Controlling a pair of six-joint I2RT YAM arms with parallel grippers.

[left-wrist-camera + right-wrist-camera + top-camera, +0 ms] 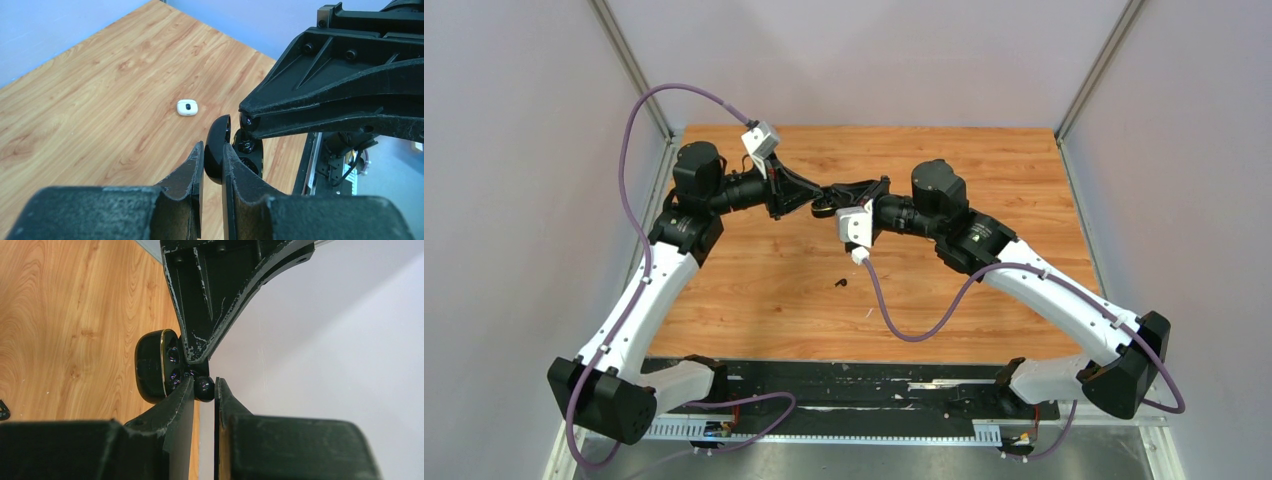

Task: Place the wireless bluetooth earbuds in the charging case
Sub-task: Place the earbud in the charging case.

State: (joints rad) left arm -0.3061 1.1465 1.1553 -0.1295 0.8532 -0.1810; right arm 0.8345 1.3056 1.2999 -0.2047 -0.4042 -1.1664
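In mid-air over the table's middle, my left gripper (213, 148) is shut on the lid of the open black charging case (217, 150). The case's glossy body (151, 367), with a gold rim, faces my right gripper. My right gripper (204, 382) is shut on a small black earbud (204, 389), held right at the case's open face. Both grippers meet tip to tip in the top view, left gripper (816, 203) and right gripper (838, 195). Another black earbud (841, 283) lies on the wood below them.
A small white closed case (187, 107) lies on the wooden table (984, 170) beyond my left gripper. Grey walls stand on three sides. The purple cables loop over the near part of the table, and a black base rail (854, 385) runs along the near edge.
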